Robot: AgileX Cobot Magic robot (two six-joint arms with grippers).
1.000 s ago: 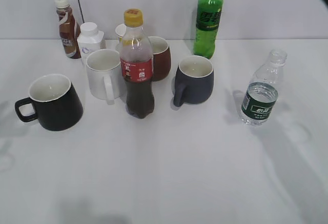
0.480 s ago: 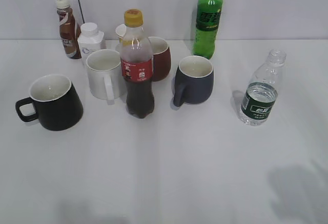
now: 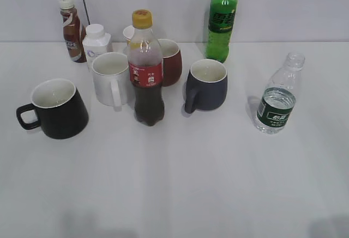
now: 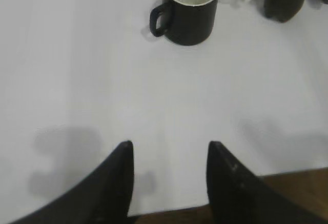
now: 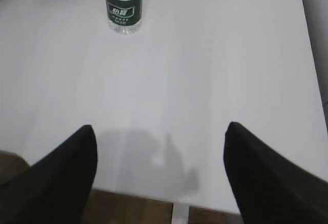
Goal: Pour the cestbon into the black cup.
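The cestbon (image 3: 277, 97), a small clear capless bottle with a dark green label, stands upright at the right of the table; it also shows at the top of the right wrist view (image 5: 123, 6). The black cup (image 3: 55, 109), glossy with a white inside, stands at the left, handle to the left; the left wrist view shows it too (image 4: 188, 7). My left gripper (image 4: 169, 149) is open and empty over the table's near edge, well short of the cup. My right gripper (image 5: 160, 131) is open wide and empty, well short of the cestbon. Neither gripper shows in the exterior view.
A red-labelled dark-drink bottle (image 3: 145, 70) stands mid-table, with a white mug (image 3: 110, 78), a brown-red mug (image 3: 170, 61) and a dark grey-blue mug (image 3: 206, 85) around it. A tall green soda bottle (image 3: 222, 21), a coffee bottle (image 3: 70, 30) and a white bottle (image 3: 96, 42) stand at the back.
The arm shadows on the right of the table have slid toward the near edge and almost left the exterior view. No object has moved.
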